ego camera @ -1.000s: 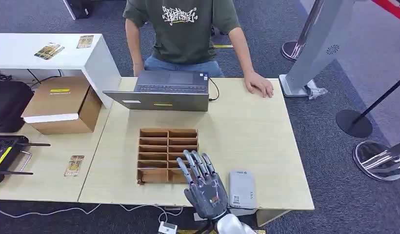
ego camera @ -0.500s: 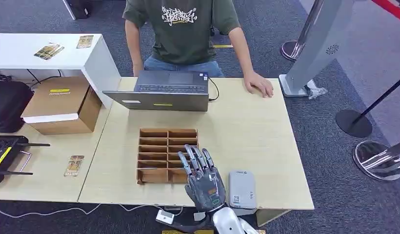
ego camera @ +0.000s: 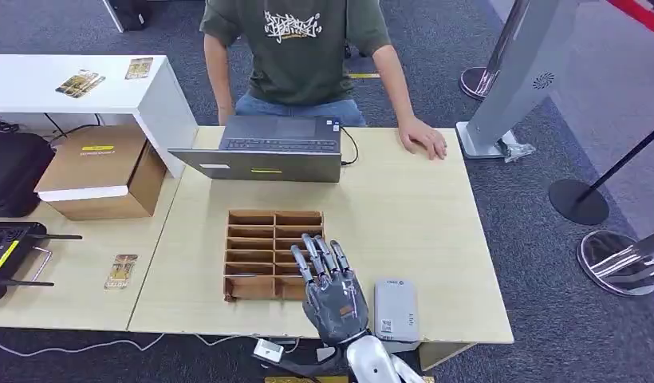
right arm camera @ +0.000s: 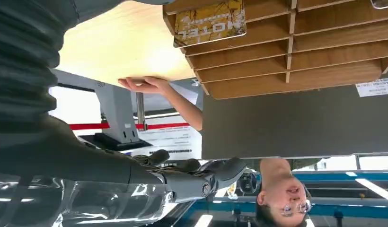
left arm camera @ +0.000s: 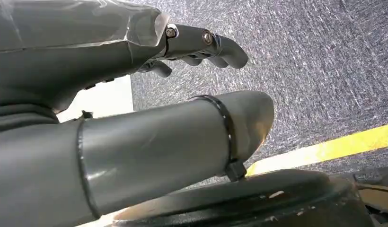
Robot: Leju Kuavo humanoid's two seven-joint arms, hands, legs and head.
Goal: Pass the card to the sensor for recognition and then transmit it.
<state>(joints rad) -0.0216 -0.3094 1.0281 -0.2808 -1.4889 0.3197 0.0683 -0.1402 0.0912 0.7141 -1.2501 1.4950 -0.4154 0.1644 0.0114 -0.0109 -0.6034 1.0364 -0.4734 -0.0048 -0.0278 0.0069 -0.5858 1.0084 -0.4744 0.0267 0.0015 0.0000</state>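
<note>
Your right hand (ego camera: 333, 287) hovers over the near right corner of the wooden tray (ego camera: 236, 289), with its fingers (ego camera: 317, 257) spread and nearly straight, and it holds nothing. The card (right arm camera: 210, 21) you must take stands in one of the slots of this tray, close in front of the hand as the right wrist view shows it, and the hand is not touching it yet. Just to the right of the hand lies the grey sensor (ego camera: 395, 309), flat at the near edge of the table (ego camera: 419, 215). Your left hand (left arm camera: 197, 45) hangs low above the carpet with its fingers open and nearly straight, and I see nothing in it. In my judgement the first risk is the grasp: the card is thin and sits between slot walls, so fingers coming down a little off line may strike a divider, push the light tray, or bend the card. The second risk is the sensor: it is very near the table edge, so a sideways sweep of the hand could knock it off. Farther away a person rests a hand (ego camera: 423, 137) on the table beside the laptop (ego camera: 260, 163), so keep the handover slow.
</note>
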